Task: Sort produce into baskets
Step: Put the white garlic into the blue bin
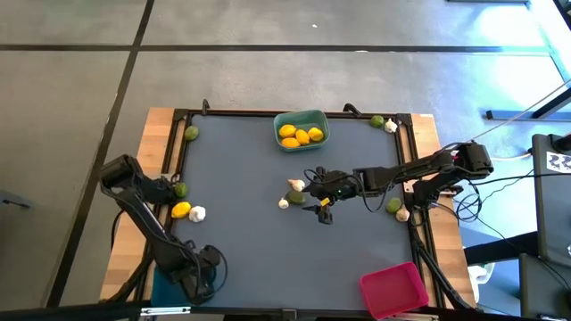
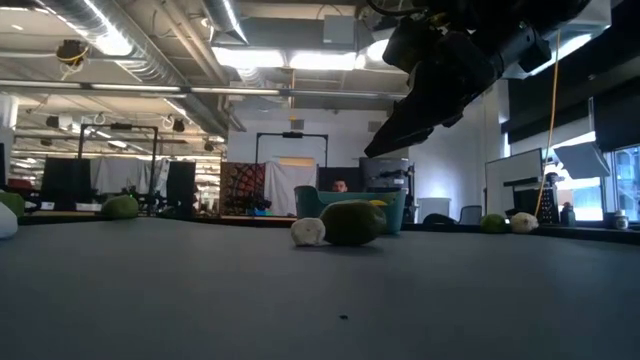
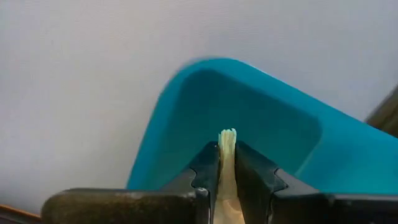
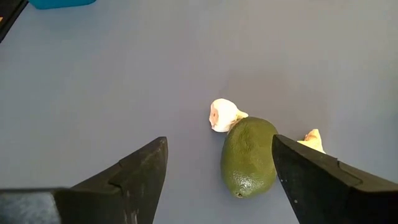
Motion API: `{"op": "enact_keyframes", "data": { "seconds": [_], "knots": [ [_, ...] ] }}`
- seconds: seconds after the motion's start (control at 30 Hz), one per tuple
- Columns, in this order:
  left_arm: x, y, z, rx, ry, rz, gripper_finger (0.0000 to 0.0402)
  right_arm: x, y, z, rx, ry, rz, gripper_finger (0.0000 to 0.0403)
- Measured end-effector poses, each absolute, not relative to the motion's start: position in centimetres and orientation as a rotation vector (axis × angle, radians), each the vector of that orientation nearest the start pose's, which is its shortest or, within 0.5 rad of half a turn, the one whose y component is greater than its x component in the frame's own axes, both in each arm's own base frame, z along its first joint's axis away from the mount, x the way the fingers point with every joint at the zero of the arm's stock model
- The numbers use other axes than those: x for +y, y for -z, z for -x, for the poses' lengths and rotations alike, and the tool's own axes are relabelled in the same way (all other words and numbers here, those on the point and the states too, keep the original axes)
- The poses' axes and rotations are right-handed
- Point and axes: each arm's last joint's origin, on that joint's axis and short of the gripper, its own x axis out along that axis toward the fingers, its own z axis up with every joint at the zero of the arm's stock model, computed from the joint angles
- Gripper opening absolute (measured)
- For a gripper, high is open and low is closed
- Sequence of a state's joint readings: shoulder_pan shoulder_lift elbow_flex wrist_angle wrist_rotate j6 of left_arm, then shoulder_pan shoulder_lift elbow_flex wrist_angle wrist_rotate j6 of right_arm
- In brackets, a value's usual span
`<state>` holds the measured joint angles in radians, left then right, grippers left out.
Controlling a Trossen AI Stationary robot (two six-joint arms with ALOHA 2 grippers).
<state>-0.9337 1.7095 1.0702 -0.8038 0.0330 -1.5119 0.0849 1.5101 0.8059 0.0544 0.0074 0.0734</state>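
Observation:
My left gripper [image 3: 227, 163] is shut on a white garlic bulb [image 3: 227, 142] above the blue basket [image 3: 249, 118] at the table's near left corner [image 1: 163, 287]. My right gripper [image 4: 219, 149] is open and empty, hovering over a green lime [image 4: 249, 155] near the table's middle [image 1: 296, 197]. The lime lies on the mat with one garlic bulb [image 4: 224, 115] against it and another [image 4: 313, 140] beside it. The teal basket [image 1: 302, 129] at the far edge holds lemons. The pink basket [image 1: 393, 287] stands at the near right. My left gripper pinches the garlic bulb between its two fingers, and the bulb's stem end [image 3: 227, 138] pokes out past the fingertips. The fingers point down toward the blue basket. The garlic is lifted clear of the basket's floor.
Along the left edge lie two limes [image 1: 191, 133] [image 1: 181, 189], a lemon [image 1: 181, 210] and a garlic bulb [image 1: 198, 213]. A lime [image 1: 377, 121] and garlic [image 1: 391, 127] lie at the far right, with another lime [image 1: 393, 205] and garlic [image 1: 403, 215] at the right edge.

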Motion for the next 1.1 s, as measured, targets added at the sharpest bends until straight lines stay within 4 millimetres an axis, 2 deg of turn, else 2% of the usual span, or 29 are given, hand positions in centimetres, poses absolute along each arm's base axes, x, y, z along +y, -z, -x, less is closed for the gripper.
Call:
{"op": "enact_keyframes", "data": {
  "seconds": [0.33,0.7,0.83,1.1],
  "knots": [
    [-24.15,-16.40,-18.12,1.510,-0.390,0.557,0.0046,2.58,-19.54,-30.53,0.654,-0.051,-0.041,0.0287],
    [-24.03,-16.41,-18.36,1.514,-0.362,0.538,0.0160,2.59,-19.53,-30.52,0.655,-0.051,-0.041,0.0287],
    [-23.96,-16.42,-18.47,1.546,-0.355,0.554,0.0174,2.59,-19.53,-30.52,0.655,-0.051,-0.041,0.0287],
    [-23.58,-16.88,-18.70,1.577,-0.302,0.544,0.0175,2.58,-19.53,-30.52,0.655,-0.051,-0.041,0.0287]
  ]
}}
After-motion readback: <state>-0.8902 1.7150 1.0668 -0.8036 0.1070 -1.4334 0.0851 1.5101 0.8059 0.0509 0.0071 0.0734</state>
